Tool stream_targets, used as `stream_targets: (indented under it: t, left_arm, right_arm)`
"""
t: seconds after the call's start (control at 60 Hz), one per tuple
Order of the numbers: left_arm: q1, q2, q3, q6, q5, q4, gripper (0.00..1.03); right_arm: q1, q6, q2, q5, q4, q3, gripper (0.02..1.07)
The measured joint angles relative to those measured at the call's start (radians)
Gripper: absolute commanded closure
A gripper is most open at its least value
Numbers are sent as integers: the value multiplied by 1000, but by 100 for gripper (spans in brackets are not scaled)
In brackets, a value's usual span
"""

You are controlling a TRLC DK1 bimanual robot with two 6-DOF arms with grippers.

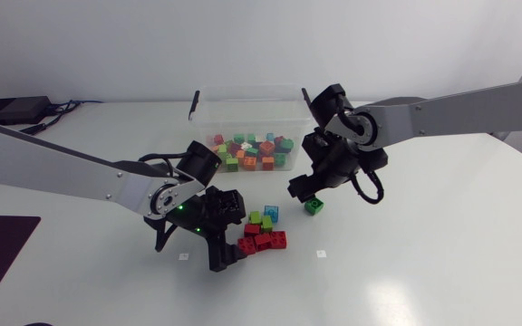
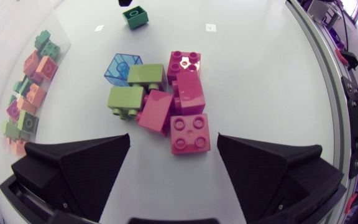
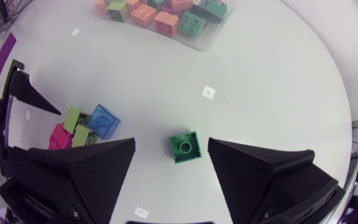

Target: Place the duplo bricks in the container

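Bricks in red, lime and clear blue lie in a small pile [image 1: 263,231] on the white bench [image 1: 424,235], seen from overhead, in front of the clear container [image 1: 247,109], which holds many mixed bricks. The left arm enters from the left; its left fingers [image 1: 217,254] are low beside the pile. The right arm comes from the right, and the right fingers [image 1: 302,187] hang just over a single green brick [image 1: 314,206], which sits apart from the pile, nearer the container.

From the left wrist, the left fingers [image 2: 86,165] are spread wide. The nearest red brick [image 2: 189,132] lies between their tips, with neither touching it. The blue brick [image 2: 122,66] and two lime ones sit further ahead, the green brick [image 2: 135,17] beyond them and the container [image 2: 30,81] off to one side.

From the right wrist, the right fingers [image 3: 266,174] are spread too. The green brick [image 3: 185,147] rests hollow side up on the bench between their tips, with a gap on each side. The pile [image 3: 79,127] and the container [image 3: 166,15] lie further off.
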Motion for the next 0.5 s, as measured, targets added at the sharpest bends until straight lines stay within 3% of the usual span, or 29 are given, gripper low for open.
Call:
stream_targets:
  t: [0.317,0.5]
  left_arm:
    - [6,39,2,-2,23,18,6]
    - [13,39,2,-2,23,18,7]
  right_arm:
    - [-57,-215,84,-19,5,1,9]
    - [-68,-299,139,-30,35,4,24]
